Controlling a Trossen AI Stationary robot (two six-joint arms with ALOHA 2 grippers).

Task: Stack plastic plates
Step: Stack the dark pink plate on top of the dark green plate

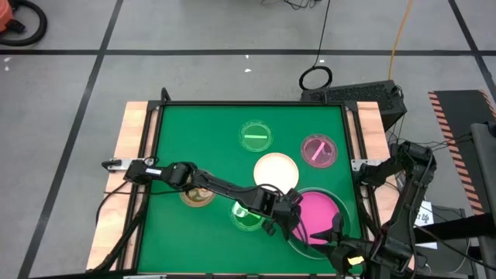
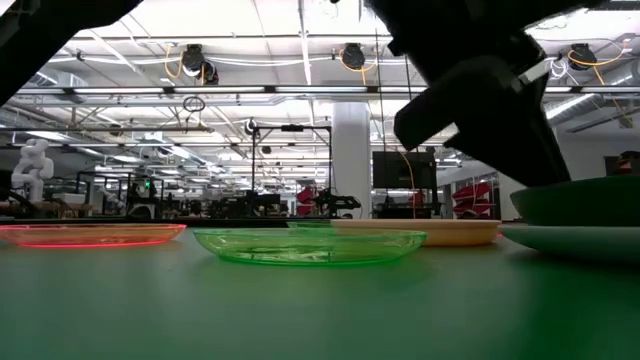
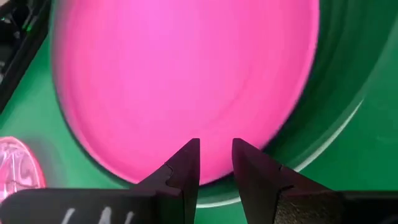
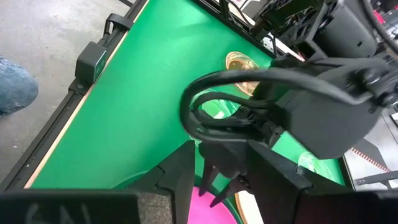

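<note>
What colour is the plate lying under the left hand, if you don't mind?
Bright pink plate, clearest in the left wrist view.

I can read no text, label, brand or number in any view. The left gripper (image 3: 216, 163) carries pale marks on its body in the left wrist view, and the right gripper (image 4: 217, 168) shows similar faint marks, but neither is legible to me. The plastic plates (image 1: 318, 212) bear no readable print.
</note>
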